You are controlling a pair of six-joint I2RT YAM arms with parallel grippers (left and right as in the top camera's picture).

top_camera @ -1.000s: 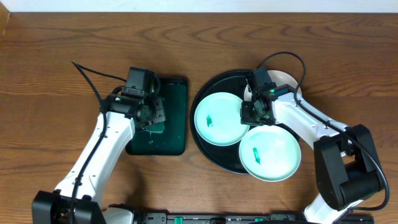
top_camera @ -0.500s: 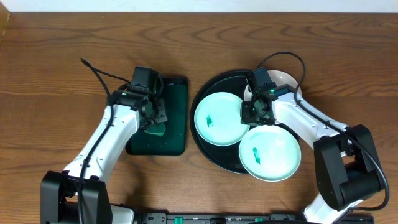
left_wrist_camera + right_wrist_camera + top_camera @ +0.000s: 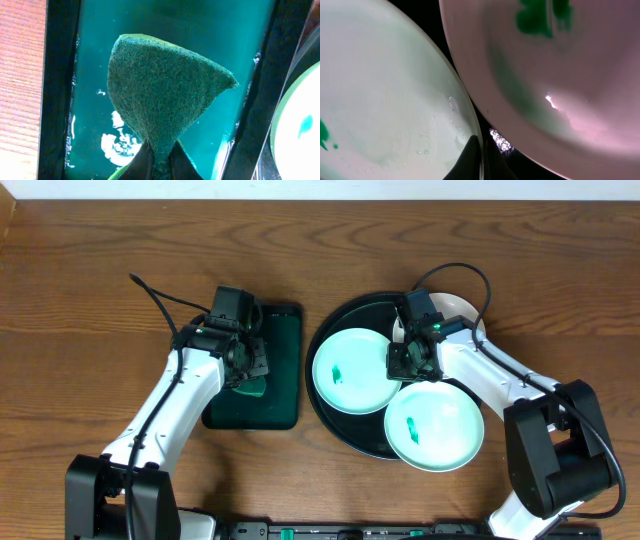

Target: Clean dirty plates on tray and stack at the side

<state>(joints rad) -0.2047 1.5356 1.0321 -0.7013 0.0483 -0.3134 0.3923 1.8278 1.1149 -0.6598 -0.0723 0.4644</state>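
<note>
Three plates lie on the round black tray (image 3: 335, 425): a pale mint one at the left (image 3: 345, 380), another at the front (image 3: 440, 435), and a whiter one at the back (image 3: 462, 308), partly under the right arm. Each shows a green smear. My right gripper (image 3: 408, 368) is shut on the left plate's right rim; in the right wrist view the rim of that plate (image 3: 385, 85) runs between the right gripper's (image 3: 481, 152) fingers, with the back plate (image 3: 570, 75) beside it. My left gripper (image 3: 160, 152) is shut on a green sponge (image 3: 160, 90), held above the small dark green tray (image 3: 285, 340).
The dark green rectangular tray (image 3: 200, 30) has a wet floor with white foam patches and lies just left of the black tray. The left plate's edge (image 3: 300, 135) shows at the right of the left wrist view. Brown wooden table (image 3: 100, 300) surrounds both trays.
The left arm has shifted a little downward with the sponge still pinched, then held still. The right arm and the plates have not moved.
</note>
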